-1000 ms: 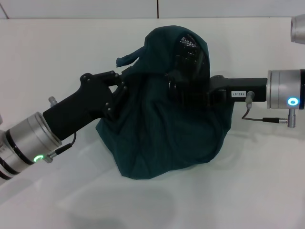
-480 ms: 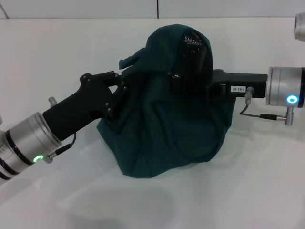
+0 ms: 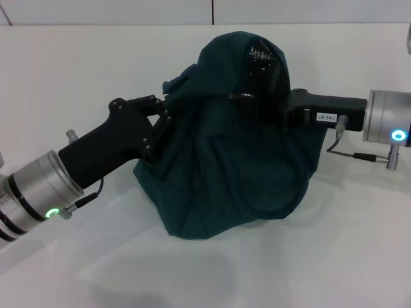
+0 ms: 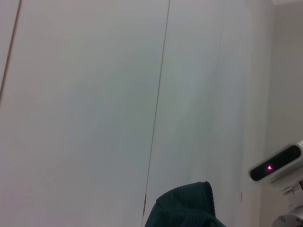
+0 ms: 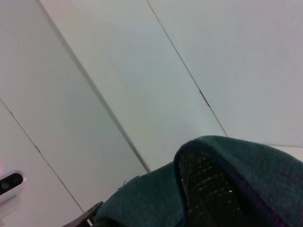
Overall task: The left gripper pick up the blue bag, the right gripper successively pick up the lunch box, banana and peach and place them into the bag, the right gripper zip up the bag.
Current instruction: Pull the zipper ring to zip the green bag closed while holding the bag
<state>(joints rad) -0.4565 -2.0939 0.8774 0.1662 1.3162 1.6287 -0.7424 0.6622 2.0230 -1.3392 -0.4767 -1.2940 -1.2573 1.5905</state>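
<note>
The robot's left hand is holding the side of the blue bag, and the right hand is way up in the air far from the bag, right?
Not quite. The left hand does hold the blue bag at its side, but the right hand isn't far away: the head view shows it reaching into the bag's opening.

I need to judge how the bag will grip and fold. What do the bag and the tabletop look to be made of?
The blue bag looks like soft matte woven fabric: it slumps and creases, with no shine. Its dark mesh-like inner lining shows at the opening. The table looks like smooth white laminate or painted board, faintly reflective; which one is unclear.
</note>
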